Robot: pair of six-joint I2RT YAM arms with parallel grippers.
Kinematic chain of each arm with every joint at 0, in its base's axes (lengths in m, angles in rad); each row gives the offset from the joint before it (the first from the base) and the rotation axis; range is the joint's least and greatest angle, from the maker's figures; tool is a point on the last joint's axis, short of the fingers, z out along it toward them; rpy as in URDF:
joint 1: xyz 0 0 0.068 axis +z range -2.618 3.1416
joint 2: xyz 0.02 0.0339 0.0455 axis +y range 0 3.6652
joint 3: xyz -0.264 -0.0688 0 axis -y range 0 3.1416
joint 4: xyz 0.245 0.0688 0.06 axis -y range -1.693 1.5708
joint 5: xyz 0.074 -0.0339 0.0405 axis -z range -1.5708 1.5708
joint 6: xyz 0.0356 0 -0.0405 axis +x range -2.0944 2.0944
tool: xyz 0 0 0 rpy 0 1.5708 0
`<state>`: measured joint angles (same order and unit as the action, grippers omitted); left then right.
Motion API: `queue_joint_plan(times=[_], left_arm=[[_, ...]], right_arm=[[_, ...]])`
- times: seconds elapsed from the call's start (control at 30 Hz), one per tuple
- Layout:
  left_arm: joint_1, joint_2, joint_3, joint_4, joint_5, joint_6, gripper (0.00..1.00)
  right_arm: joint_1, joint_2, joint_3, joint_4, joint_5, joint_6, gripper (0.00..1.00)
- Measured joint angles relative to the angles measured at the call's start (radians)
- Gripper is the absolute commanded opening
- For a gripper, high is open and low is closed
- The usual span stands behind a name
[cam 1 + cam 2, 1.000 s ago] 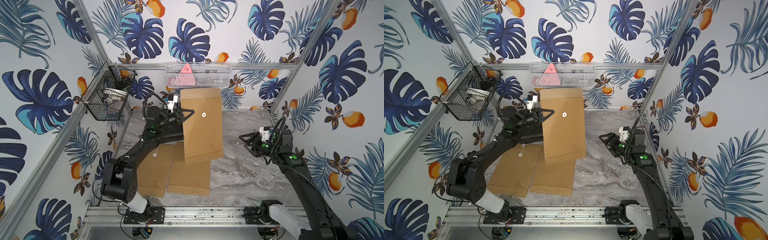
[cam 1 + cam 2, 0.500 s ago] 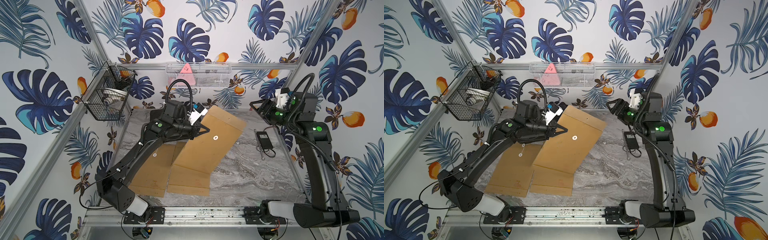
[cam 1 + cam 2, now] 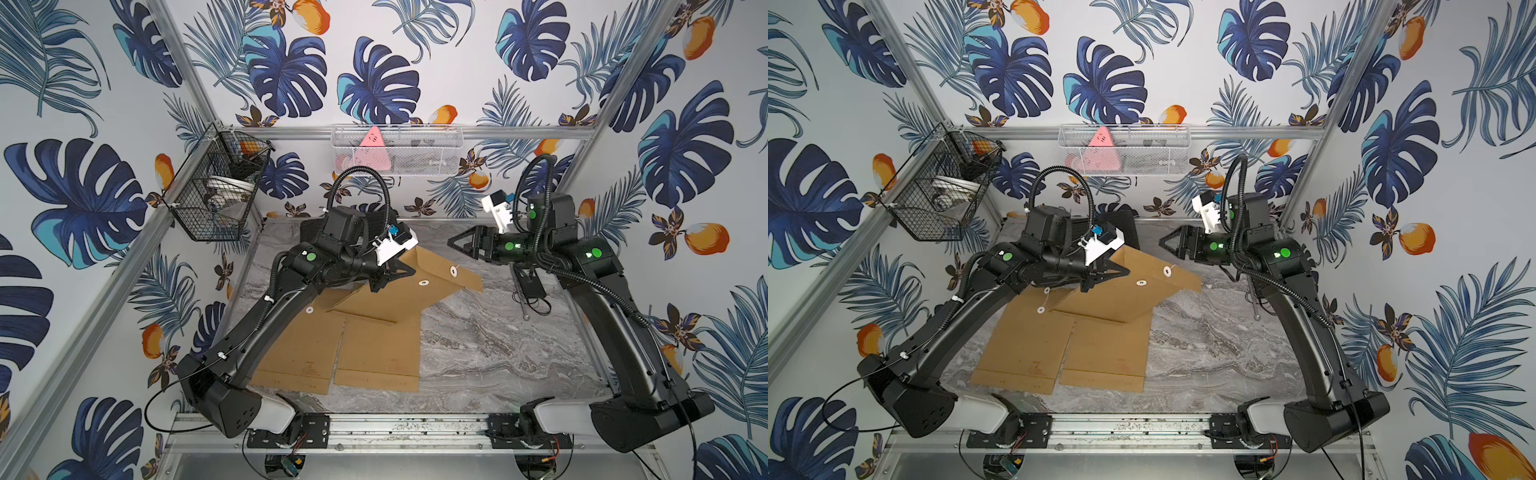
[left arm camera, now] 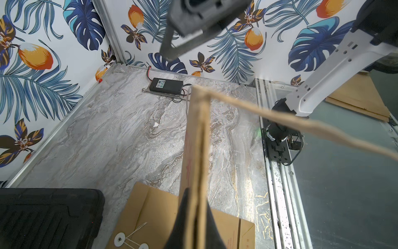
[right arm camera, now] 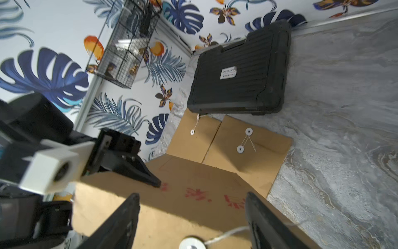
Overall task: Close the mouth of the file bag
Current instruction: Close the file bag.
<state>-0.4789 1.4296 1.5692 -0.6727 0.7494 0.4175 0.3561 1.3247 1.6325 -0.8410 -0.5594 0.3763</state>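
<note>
My left gripper [image 3: 392, 277] [image 3: 1106, 276] is shut on the brown file bag [image 3: 432, 291] [image 3: 1138, 299] and holds it off the table, tilted. In the left wrist view the black fingers [image 4: 185, 207] pinch the bag's edge [image 4: 196, 140], and the flap [image 4: 301, 122] stands away from the body. Two white discs [image 3: 453, 271] [image 3: 423, 283] show near the mouth end. My right gripper [image 3: 452, 242] [image 3: 1163, 243] hangs open just above that end. In the right wrist view its fingers [image 5: 129, 211] straddle the bag [image 5: 172, 179], a disc [image 5: 191, 244] and its string [image 5: 226, 234].
Two more file bags [image 3: 299, 349] [image 3: 382, 357] lie flat on the marble table [image 3: 478, 353] under the left arm. A black case [image 5: 239, 73] sits at the back, a black power adapter [image 3: 530, 286] by the right wall. A wire basket [image 3: 216, 187] and a mesh tray [image 3: 395, 149] hang on the walls.
The left arm has swung the bag from upright at the back down to a low tilt toward the right. The right arm rose higher and came in over the bag's flap end.
</note>
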Motion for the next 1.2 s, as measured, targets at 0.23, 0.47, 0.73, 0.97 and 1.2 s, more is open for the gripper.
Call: queue_joint_plan(times=[0.23,0.47,0.73,0.97,1.2], left_arm=[[0.001,-0.012,-0.01,0.006,-0.035,-0.058,0.0],[0.0,-0.011,-0.007,0.053,-0.073,-0.108,0.0],[0.042,-0.017,0.05,0.051,-0.12,-0.105,0.0],[0.05,-0.02,0.138,0.047,-0.133,-0.107,0.0],[0.051,-0.001,0.211,0.041,-0.115,-0.135,0.0]], right_arm=[[0.108,-0.04,-0.127,0.079,0.142,0.007,0.78],[0.13,-0.115,-0.224,0.176,0.32,0.024,0.82],[-0.135,-0.251,-0.343,0.276,0.313,0.062,0.78],[-0.272,-0.377,-0.669,0.471,0.182,0.194,0.61],[-0.131,-0.375,-0.927,0.745,0.201,0.209,0.61]])
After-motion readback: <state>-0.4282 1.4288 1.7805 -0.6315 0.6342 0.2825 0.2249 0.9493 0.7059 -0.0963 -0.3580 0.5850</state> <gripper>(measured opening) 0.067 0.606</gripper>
